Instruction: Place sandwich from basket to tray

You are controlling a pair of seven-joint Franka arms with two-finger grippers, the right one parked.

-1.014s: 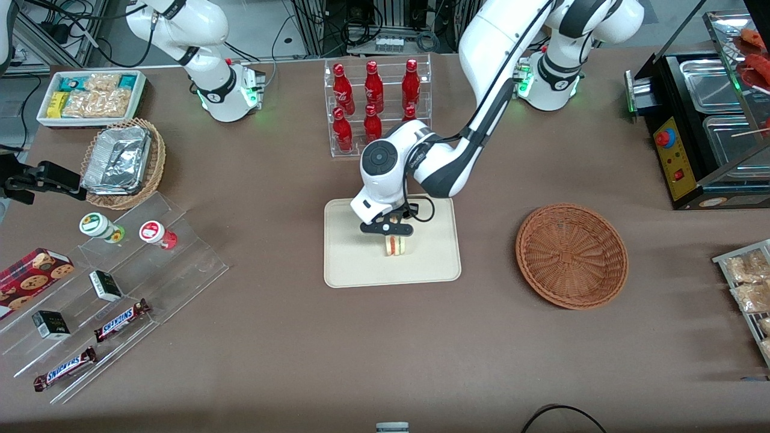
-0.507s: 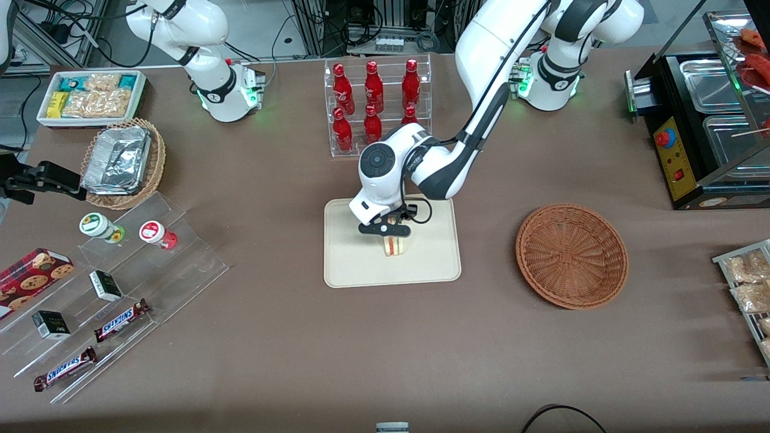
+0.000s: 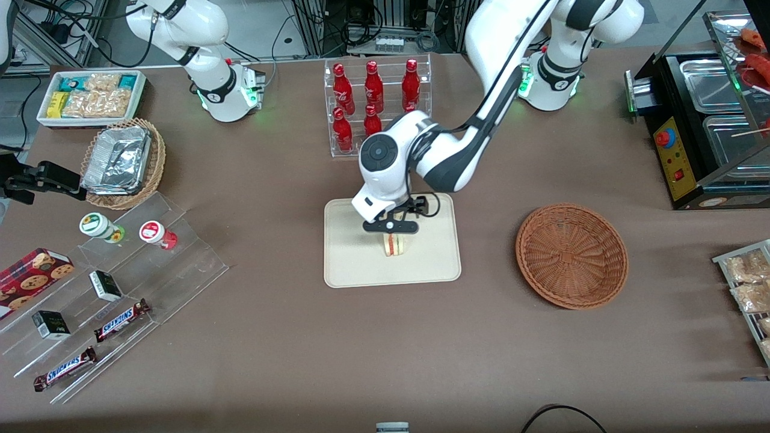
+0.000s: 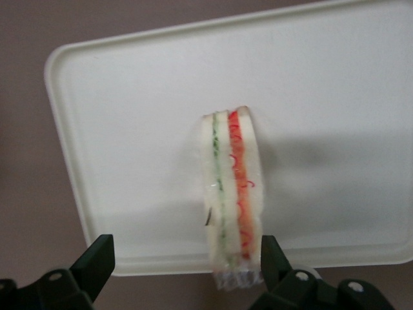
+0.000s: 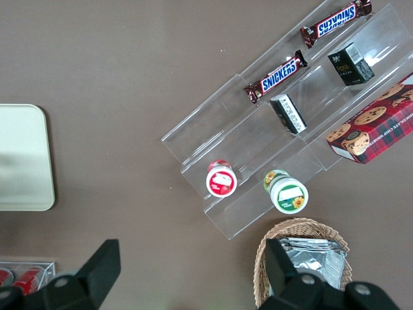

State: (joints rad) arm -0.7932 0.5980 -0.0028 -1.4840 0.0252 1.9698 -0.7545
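The sandwich (image 4: pixel 231 200) is seen standing on edge on the tray (image 3: pixel 355 264), its red and green stripes facing up. The tool (image 3: pixel 391 227) is held just above it with fingers (image 4: pixel 97 261) spread wide, released from the bread. The basket (image 3: pixel 571 255) is found well apart on the tabletop (image 3: pixel 271 337), toward the working arm's end.

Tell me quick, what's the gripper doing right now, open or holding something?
Gripper: open, above the sandwich, which stands on the tray; holding nothing.
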